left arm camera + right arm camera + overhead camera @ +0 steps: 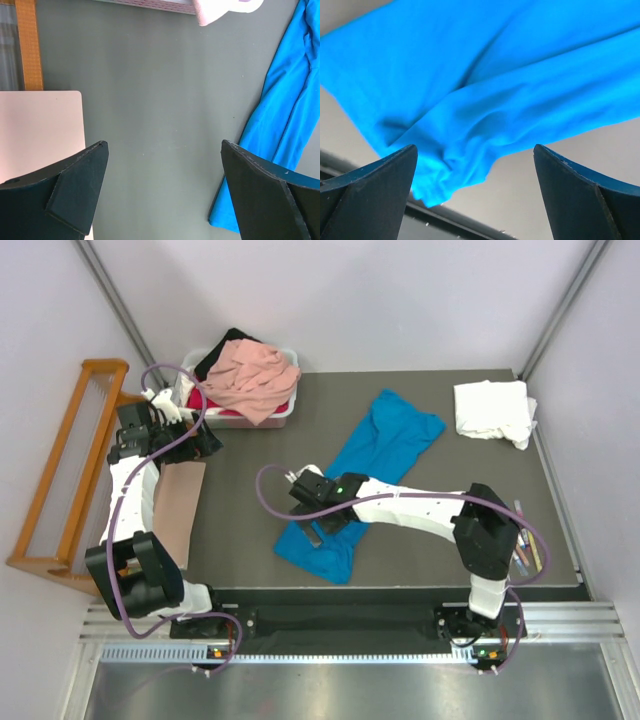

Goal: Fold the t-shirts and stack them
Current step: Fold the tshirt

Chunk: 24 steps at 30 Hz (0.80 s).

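The left arm (128,490) and right arm (410,508) share white shells, black joint housings, looping purple cables (261,495) and dark, matte, wedge-shaped fingers (75,192).

The right arm (410,508) covers the middle of the blue t-shirt (395,435) (both wrist views crop it).

Grey tbl (480,455), blue tee (390,440), white tee (492,410), tub (283,421)

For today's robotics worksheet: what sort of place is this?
Likely a lab robot cell: bare white panel walls box in a dark grey table, with two white arms on a metal rail.
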Motion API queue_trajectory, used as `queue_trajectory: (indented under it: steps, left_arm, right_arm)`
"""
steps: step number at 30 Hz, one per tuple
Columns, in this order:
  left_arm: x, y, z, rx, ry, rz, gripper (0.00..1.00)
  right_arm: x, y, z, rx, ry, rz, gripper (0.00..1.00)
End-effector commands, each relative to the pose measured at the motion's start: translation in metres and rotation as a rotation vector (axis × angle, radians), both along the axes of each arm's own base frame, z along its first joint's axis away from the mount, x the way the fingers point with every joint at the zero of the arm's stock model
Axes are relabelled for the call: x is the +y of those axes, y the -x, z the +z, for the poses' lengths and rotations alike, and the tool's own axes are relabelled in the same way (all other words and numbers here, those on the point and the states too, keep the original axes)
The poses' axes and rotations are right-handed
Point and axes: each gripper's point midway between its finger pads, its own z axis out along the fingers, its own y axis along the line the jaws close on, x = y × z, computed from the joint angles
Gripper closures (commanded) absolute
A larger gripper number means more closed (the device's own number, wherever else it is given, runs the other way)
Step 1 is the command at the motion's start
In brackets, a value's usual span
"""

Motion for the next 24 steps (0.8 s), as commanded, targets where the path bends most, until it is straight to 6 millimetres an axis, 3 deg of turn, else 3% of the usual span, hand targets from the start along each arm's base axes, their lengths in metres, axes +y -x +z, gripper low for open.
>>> queue_trajectory:
  steps: [1,8,16,24]
  left_arm:
    - [0.001,-0.004,0.023,-0.061,-0.007,-0.009,0.01]
    - [0.001,-0.002,0.020,-0.053,-0.015,-0.013,0.01]
    - [-0.001,-0.002,0.021,-0.050,-0.001,-0.023,0.01]
    - [-0.002,-0.002,0.022,-0.053,0.001,-0.024,0.01]
  right_arm:
    - [0.014,-0.011,0.031,-0.076,-0.082,-0.012,0.00]
    - [0.039,0.005,0.026,-0.016,-0.141,0.033,0.00]
    - [0.050,0.015,0.009,0.038,-0.154,0.040,0.00]
    - [0.075,0.034,-0.003,0.154,-0.217,0.091,0.01]
